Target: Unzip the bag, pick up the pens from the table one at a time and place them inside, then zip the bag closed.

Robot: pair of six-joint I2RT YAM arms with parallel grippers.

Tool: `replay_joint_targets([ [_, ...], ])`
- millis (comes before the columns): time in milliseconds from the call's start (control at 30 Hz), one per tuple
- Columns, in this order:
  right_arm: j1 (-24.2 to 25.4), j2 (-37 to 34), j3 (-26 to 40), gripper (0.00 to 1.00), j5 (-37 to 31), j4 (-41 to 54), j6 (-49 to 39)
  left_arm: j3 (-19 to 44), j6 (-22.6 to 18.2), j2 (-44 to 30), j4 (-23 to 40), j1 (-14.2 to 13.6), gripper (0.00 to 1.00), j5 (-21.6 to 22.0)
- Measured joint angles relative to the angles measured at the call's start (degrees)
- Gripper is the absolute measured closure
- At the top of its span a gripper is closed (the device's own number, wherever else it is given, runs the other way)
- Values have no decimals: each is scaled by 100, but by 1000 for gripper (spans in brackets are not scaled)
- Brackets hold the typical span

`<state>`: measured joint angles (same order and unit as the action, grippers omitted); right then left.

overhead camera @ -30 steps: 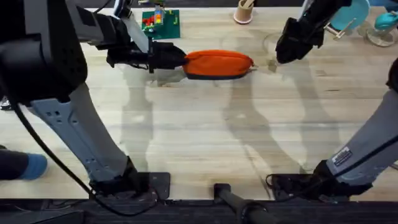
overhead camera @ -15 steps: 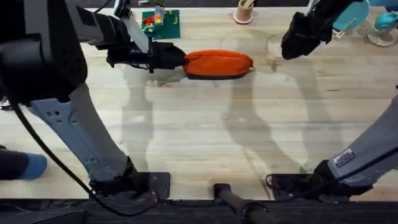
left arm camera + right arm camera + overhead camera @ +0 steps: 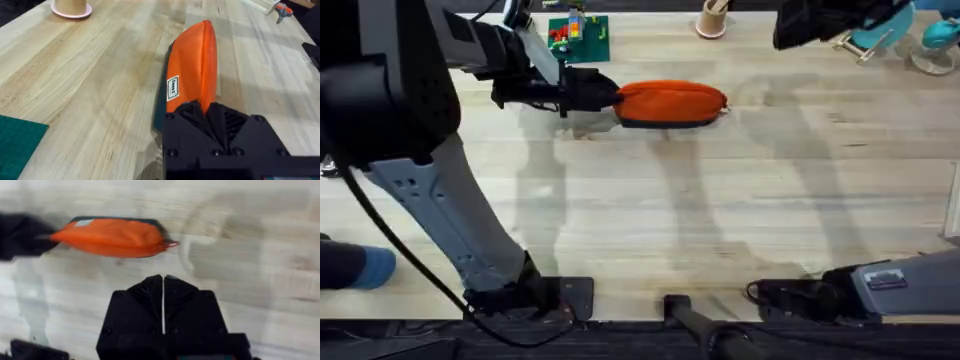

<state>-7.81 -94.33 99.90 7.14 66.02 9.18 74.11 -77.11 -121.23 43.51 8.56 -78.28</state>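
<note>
Left pincer (image 3: pixel 610 97) clamps end of oblong orange fabric pouch (image 3: pixel 672 102), anchoring it on light-wood plank bench (image 3: pixel 720 210), zip seemingly closed; right pincer (image 3: pixel 163 287), pressed shut and empty, hangs above.

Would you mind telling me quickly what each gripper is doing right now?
Left gripper: shut on the end of the bag.
Right gripper: shut, holding nothing, raised above the table.

We see bright, even light on the tabletop (image 3: pixel 720 200), soft arm shadows stretching across it, and heavy motion blur throughout the right wrist view.
</note>
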Motion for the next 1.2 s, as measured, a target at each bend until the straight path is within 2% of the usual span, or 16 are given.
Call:
replay_joint_targets([
  [200, -417, 559, 0, 822, 123, 7, -521, 0, -1, 0, 0, 0, 960, 0],
  [233, -460, 627, 0, 757, 130, 22, -557, 0, 0, 0, 0, 0, 959, 0],
  [367, -544, 834, 0, 187, 150, 141, -668, 0, -1, 0, 0, 0, 959, 0],
  [400, -552, 856, 0, 76, 150, 201, -685, 0, -1, 0, 0, 0, 959, 0],
  [433, -557, 872, 0, 23, 150, 281, -711, 0, -1, 0, 0, 0, 959, 0],
  [700, -558, 871, 0, 5, 150, 424, -775, 0, -1, 0, -21, 2, 957, 0],
  [733, -558, 873, 0, 5, 150, 384, -790, 0, -1, 0, -26, 2, 897, 2],
  [900, -558, 871, 0, 5, 149, 308, -922, 0, 18, 0, -68, 91, 132, 28],
  [933, -558, 871, 0, 5, 148, 306, -932, 0, 43, 0, -66, 115, 35, 31],
  [1200, -558, 871, 0, 5, 148, 83, -967, 28, 173, 0, 141, 149, 3, 46],
])
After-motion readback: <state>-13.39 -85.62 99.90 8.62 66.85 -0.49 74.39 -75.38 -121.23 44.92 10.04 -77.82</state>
